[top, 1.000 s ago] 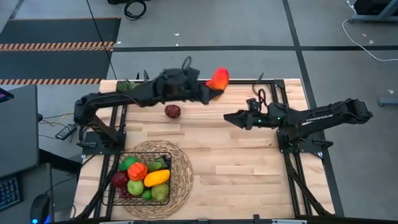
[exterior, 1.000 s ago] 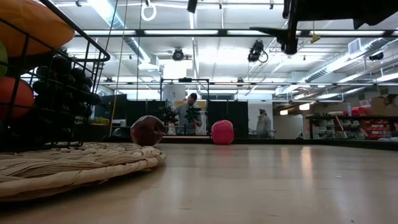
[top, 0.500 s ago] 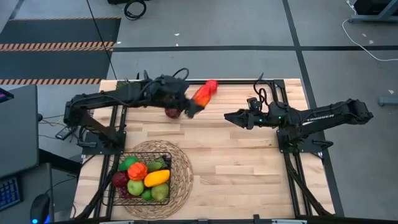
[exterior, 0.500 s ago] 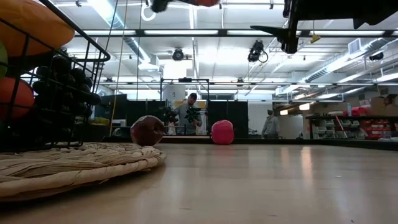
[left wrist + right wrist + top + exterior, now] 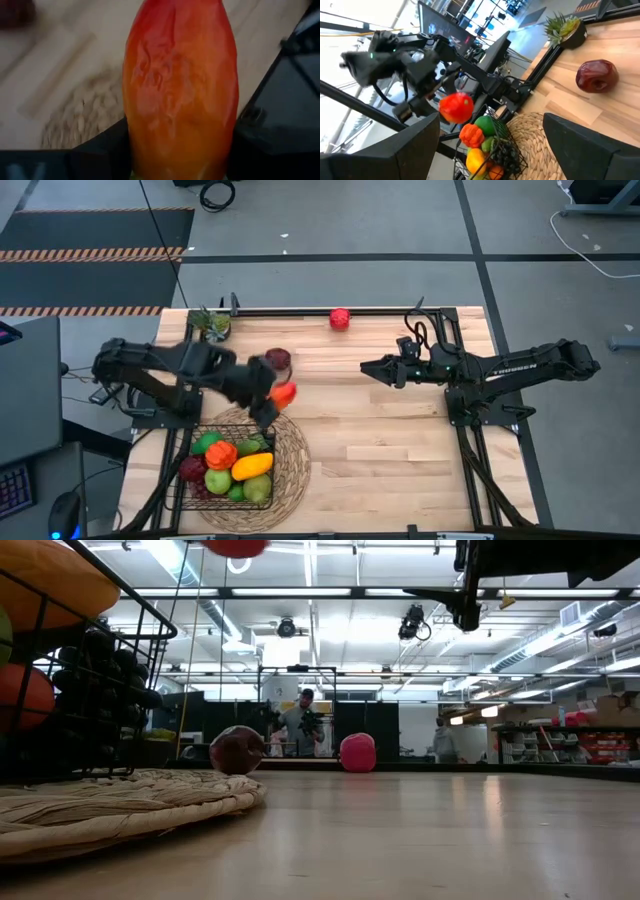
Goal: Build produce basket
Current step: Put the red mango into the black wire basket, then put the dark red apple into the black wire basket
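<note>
My left gripper is shut on a red-orange mango, held in the air over the far rim of the straw mat. The black wire basket on that mat holds several pieces of produce. On the table beyond the mat rests a dark red apple. A brighter red apple lies at the far edge. My right gripper hovers open at mid-table, right of the dark apple, with nothing between its fingers. My left gripper pinches the mango between its two fingers, one on each long side near the end closest to the wrist. The fingers slant down from the table's left and lie along the fruit. The mango sticks out past the fingertips, lifted clear.
A small potted plant stands at the far left corner. Black frame rails run along the table's sides. Bare wood lies between the mat and the right arm. A person stands in the room beyond the table.
My left gripper has carried the mango from the far edge toward the near left, over the dark apple to the mat's far rim, tipping from nearly level to pointing steeply down. The bright red apple, earlier hidden under the mango in the high view, now shows.
</note>
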You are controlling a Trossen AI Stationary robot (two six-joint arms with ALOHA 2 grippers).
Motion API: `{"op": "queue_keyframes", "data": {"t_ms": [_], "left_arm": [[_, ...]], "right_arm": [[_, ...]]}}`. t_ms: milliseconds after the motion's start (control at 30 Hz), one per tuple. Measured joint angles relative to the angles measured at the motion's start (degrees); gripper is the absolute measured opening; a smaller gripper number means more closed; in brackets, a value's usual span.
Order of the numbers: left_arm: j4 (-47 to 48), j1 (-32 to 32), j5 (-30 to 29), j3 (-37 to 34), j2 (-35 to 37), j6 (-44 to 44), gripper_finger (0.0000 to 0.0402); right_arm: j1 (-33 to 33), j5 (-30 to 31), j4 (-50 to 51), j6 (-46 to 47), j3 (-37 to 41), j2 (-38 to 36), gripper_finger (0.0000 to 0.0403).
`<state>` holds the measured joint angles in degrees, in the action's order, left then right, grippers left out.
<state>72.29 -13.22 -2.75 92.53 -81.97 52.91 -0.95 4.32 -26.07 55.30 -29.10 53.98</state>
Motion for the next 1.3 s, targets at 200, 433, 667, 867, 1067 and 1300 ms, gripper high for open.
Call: {"op": "queue_keyframes", "data": {"t_ms": [200,433,667,867,1067,1300], "left_arm": [[4.91,-11.32,0.05,0.0,0.0,6.27,0.0236],[11.43,-23.3,1.03,0.0,0.0,18.87,0.0244],[11.3,-33.61,1.33,-0.05,-0.57,28.58,0.0246],[11.41,-38.94,4.3,-0.07,-0.55,39.47,0.0266],[10.63,-41.51,6.02,-0.07,-0.52,45.33,0.031],[10.64,-38.97,6.02,-0.07,-0.52,44.21,0.0331]], "right_arm": [[0.0,-2.28,0.25,0.15,0.0,0.0,0.0357],[0.0,-3.81,0.62,1.64,-0.02,0.0,0.0357],[0.0,-4.32,1.02,0.44,-0.02,0.0,0.0357],[0.0,-5.54,0.97,0.13,-0.02,0.0,0.0357],[0.02,-6.41,0.97,0.14,-0.02,0.0,0.0357],[0.03,-7.28,1.03,0.44,-0.02,0.0,0.0357]]}}
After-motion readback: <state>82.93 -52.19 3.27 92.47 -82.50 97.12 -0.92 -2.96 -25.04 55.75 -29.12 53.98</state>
